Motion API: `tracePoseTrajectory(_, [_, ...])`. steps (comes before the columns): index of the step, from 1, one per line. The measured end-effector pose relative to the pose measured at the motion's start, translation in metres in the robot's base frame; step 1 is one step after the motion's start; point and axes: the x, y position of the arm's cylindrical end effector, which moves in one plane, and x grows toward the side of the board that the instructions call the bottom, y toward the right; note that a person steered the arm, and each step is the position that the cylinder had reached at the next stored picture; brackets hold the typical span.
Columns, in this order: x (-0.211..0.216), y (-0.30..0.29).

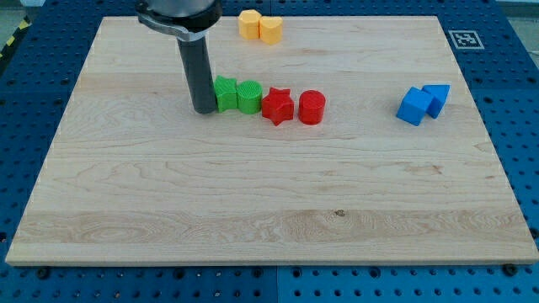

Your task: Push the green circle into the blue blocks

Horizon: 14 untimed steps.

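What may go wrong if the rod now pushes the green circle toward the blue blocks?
1. My tip sits left of the other green block, so that one would likely be pushed along too.
2. The red star and red cylinder lie between the green circle and the blue blocks, so they may be shoved ahead.

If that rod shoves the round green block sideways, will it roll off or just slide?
Probably slide: the round green block stands on its flat end on the wooden board. It looks stiff and likely light. Another green block lies between it and my tip, and the red star block may get shoved along.
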Motion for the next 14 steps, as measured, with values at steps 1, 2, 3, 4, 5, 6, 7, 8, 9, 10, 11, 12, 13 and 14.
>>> tracePoseTrajectory(1, [0.0, 0.024])
tracePoseTrajectory(2, [0.0, 0.051])
tracePoseTrajectory(3, [-0.004, 0.056])
tracePoseTrajectory(4, [-0.009, 0.056])
tracePoseTrajectory(5, [-0.017, 0.069])
tracePoseTrajectory(6, [-0.017, 0.098])
tracePoseTrajectory(7, [-0.018, 0.111])
tracePoseTrajectory(8, [-0.035, 0.106])
tracePoseTrajectory(9, [-0.065, 0.106])
tracePoseTrajectory(10, [-0.075, 0.106])
tracePoseTrajectory(11, [-0.078, 0.11])
tracePoseTrajectory(12, [-0.078, 0.136])
tracePoseTrajectory(13, [-0.078, 0.179])
tracePoseTrajectory(14, [-0.077, 0.215])
